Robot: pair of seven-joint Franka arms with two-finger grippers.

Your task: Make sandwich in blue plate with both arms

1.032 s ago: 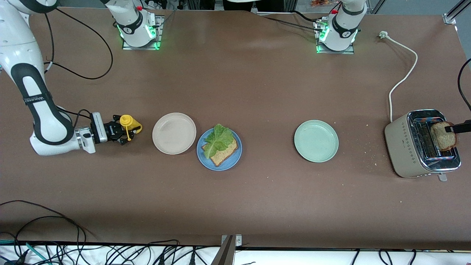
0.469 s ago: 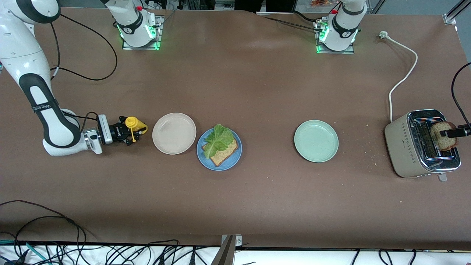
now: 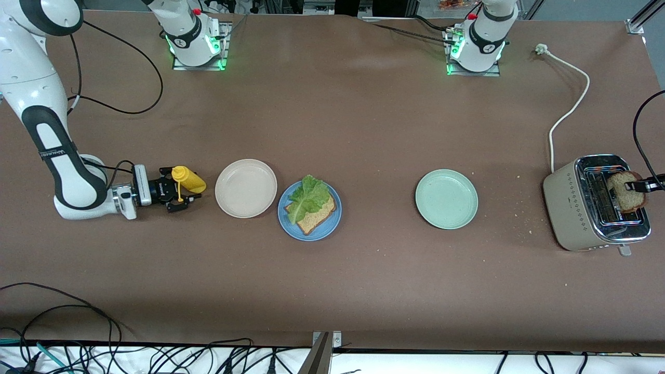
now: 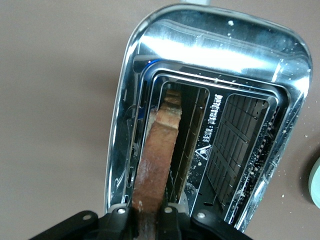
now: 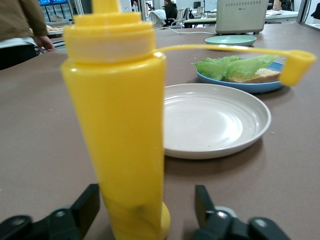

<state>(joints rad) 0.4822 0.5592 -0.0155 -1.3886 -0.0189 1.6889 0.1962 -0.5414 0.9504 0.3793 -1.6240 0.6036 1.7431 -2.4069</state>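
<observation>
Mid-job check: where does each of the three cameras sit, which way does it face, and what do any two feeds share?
Front: high across the table, facing both bases; right gripper beside the mustard bottle, left gripper at the toaster.
Left wrist: looks down into the toaster; fingers pinch the toast slice.
Right wrist: low over the table; open fingers flank the mustard bottle.
Shared by front and right wrist: beige plate, blue plate.

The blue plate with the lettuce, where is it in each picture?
Front view: the blue plate sits mid-table, beside the beige plate.
Right wrist view: the blue plate shows past the beige plate and the yellow bottle.
Left wrist view: not in it; only the toaster.
Shared landmark: the beige plate.
</observation>
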